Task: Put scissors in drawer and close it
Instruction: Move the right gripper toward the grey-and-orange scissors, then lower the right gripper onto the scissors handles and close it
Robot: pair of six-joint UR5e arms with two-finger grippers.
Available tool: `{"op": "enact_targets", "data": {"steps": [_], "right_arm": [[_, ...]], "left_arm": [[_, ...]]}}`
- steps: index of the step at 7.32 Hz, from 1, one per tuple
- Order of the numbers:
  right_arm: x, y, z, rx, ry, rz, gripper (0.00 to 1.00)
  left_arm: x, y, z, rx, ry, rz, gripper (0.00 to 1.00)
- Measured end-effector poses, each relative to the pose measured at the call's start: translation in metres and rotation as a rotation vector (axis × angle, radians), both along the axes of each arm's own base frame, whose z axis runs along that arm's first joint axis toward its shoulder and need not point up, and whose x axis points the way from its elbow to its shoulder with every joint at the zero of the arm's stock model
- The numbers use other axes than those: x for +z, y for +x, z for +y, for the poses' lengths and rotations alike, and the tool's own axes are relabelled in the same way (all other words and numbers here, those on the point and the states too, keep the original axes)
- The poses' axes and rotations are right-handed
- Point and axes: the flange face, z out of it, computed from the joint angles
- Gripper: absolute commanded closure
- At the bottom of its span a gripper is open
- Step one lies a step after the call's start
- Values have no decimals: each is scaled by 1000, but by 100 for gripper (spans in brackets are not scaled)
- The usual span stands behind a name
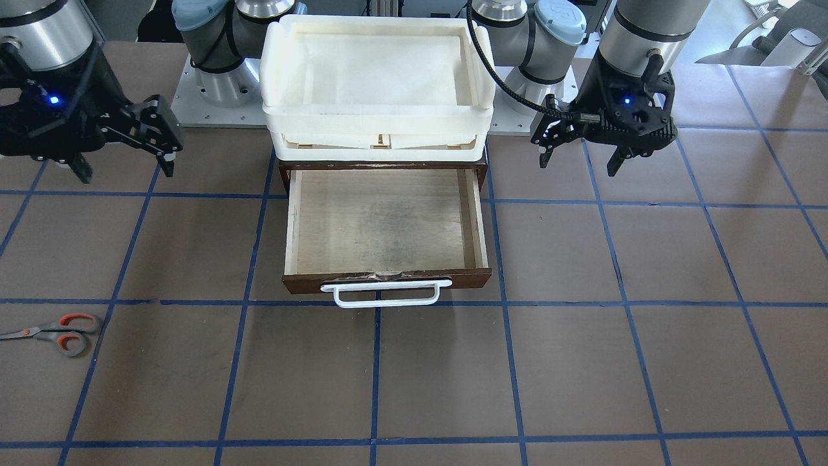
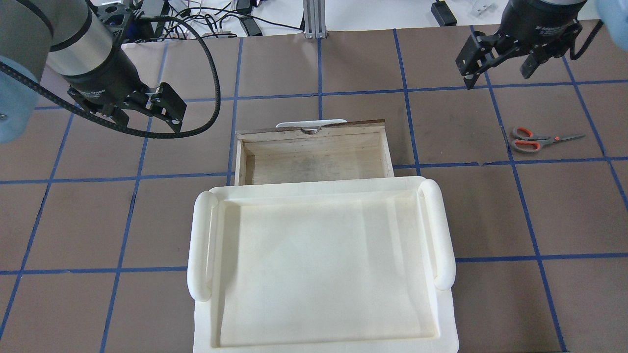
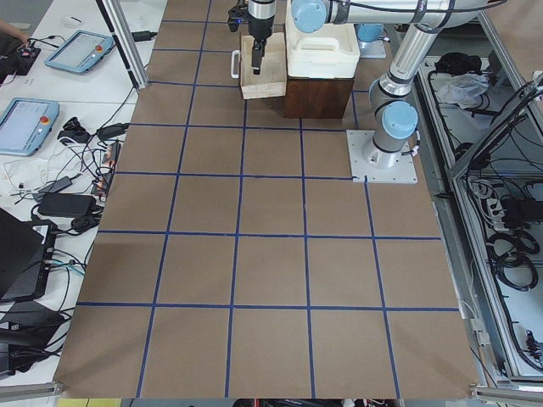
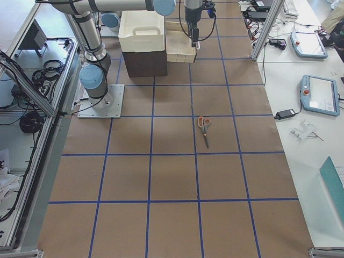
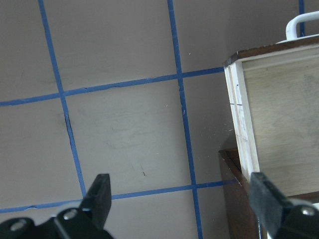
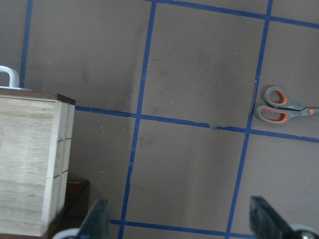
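The right gripper (image 1: pixel 126 171) hangs above the table with its fingers spread wide and nothing between them. The right wrist view shows only bare brown table between its two fingertips. Out from it, on its outer side and down on the table, lie the scissors (image 6: pixel 281 105). They are flat, well apart from the gripper, with their handle loops turned toward it and the blades pointing away. On the gripper's inner side stands the drawer (image 1: pixel 480 220), pulled fully out of the dark brown box (image 4: pixel 145 63), and the scissors are not in it. Its white loop handle (image 1: pixel 386 292) faces away from the robot, and a cream-white tray (image 2: pixel 201 245) sits on top of the box. Beyond the drawer the left gripper (image 1: pixel 577 165) also hangs spread and holds nothing, just off the drawer's far side wall.

By my reading the pickup has not begun, so the step in hand is the reach for the scissors. The next move calls for the right gripper to travel outward and down, with its fingers set across the handles or pivot. The fingertips must come right to the table, since the scissors lie so thin and flat.
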Motion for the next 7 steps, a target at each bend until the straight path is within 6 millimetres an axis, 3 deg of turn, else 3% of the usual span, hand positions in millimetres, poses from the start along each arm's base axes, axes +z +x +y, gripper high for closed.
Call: {"op": "enact_targets", "data": {"steps": [2, 6, 7], "right_arm": [[-24, -56, -6, 159, 31, 5, 0], [-106, -99, -38, 665, 96, 13, 0], [-132, -121, -48, 748, 127, -10, 0]], "left_arm": [[0, 0, 0, 1, -1, -1, 0], [1, 0, 0, 1, -1, -2, 0], [0, 1, 0, 1, 0, -2, 0]]}}
